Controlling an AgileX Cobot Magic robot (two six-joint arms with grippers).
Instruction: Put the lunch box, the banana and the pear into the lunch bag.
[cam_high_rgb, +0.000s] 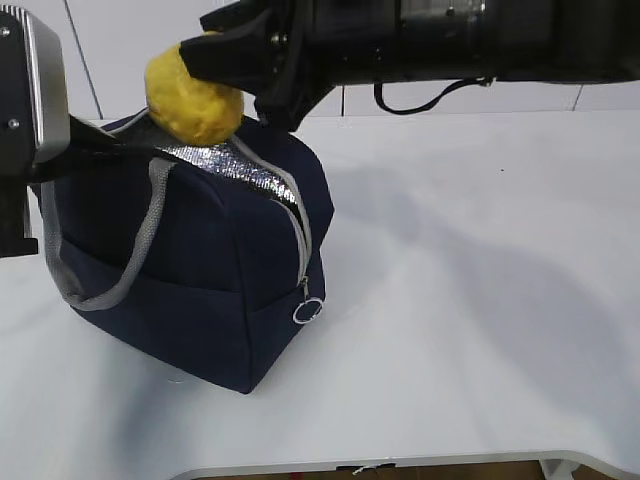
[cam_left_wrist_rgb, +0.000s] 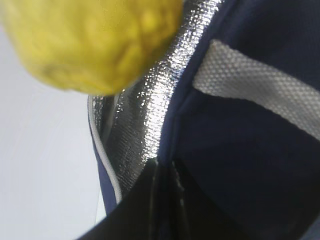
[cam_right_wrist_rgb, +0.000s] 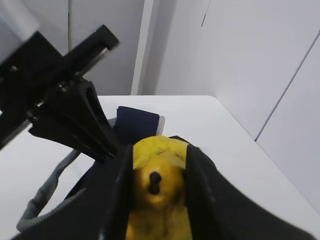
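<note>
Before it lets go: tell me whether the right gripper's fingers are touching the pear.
Touching. The right wrist view shows both fingers pressed against the pear, one on each side.

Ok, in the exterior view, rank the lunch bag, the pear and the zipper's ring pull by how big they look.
1. lunch bag, by far the largest
2. pear
3. ring pull, the smallest

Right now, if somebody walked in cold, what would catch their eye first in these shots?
The yellow pear, clamped in the right gripper, hangs just above the open top of the navy lunch bag. Next, the bag's silver foil lining glints along the unzipped edge. The left gripper is shut on the bag's rim at its left side.
</note>
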